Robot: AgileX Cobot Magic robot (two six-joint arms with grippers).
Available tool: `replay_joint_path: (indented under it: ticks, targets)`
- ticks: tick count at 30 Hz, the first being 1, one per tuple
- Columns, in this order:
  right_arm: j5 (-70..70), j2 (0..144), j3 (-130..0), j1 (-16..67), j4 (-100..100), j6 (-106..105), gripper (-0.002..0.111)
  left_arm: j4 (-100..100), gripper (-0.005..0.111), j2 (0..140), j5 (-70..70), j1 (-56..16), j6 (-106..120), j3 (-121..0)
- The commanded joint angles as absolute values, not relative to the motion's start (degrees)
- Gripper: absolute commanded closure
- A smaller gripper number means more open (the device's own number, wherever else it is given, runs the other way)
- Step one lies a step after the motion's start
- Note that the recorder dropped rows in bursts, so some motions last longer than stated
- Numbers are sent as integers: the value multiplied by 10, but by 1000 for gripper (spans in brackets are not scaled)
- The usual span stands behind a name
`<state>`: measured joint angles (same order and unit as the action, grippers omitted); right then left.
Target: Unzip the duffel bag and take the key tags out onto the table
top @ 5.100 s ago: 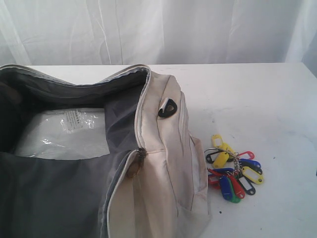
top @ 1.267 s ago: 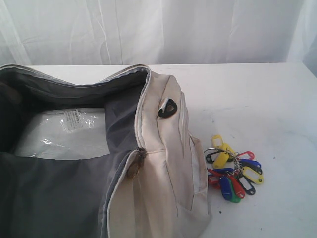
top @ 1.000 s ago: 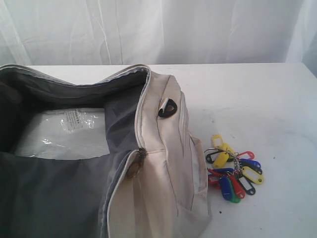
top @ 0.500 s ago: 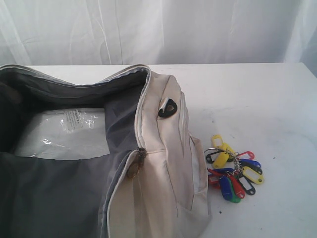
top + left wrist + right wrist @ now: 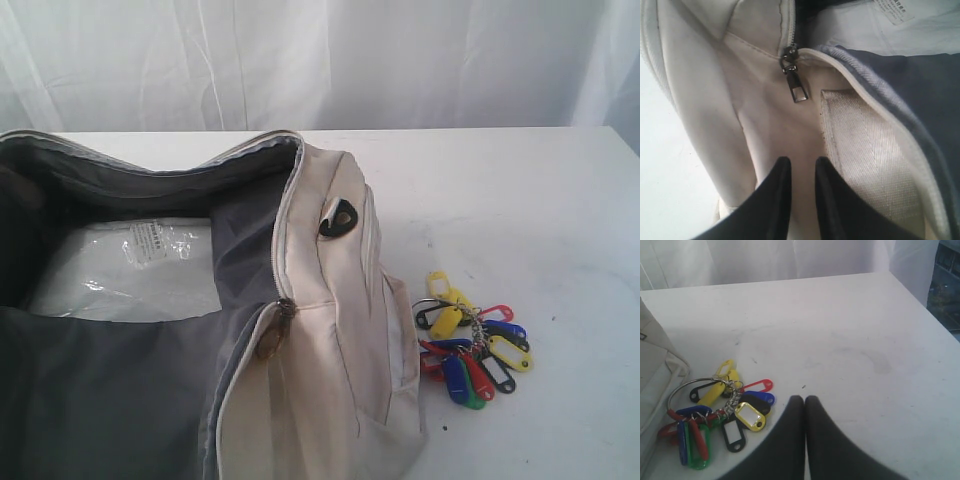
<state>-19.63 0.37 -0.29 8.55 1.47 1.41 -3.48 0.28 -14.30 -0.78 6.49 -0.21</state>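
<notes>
The surface carries the bag, gaping unzipped, with the tags out just beside it. The left hand faces the zip pull, narrowly parted and empty. The right hand is pinched shut, empty, near the tags. Best now is to back off and snag nothing. Neither bag nor tags have shifted since earlier.

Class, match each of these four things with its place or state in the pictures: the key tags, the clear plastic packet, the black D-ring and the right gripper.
Things
1. key tags
2. clear plastic packet
3. black D-ring
4. right gripper

Places or states
A. inside the open duffel bag, on its dark lining
B. shut, holding nothing
C. lying on the table beside the bag
D. on the bag's cream end panel

Right pairs: 1-C; 2-A; 3-D; 4-B.
</notes>
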Motion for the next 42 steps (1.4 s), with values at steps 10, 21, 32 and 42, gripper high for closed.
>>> replay_joint_path:
  ticks: [10, 21, 32, 42]
  targets:
    - [-207, 0, 0, 66, 17, 22, 108, -38, 83, 0, -145, -7, 64, 0]
    - [-206, 0, 0, 68, 17, 22, 108, -38, 83, 0, -145, -7, 64, 0]
    - [-206, 0, 0, 68, 17, 22, 108, -38, 83, 0, -145, -7, 64, 0]
    - [-206, 0, 0, 68, 17, 22, 108, -38, 83, 0, -145, -7, 64, 0]
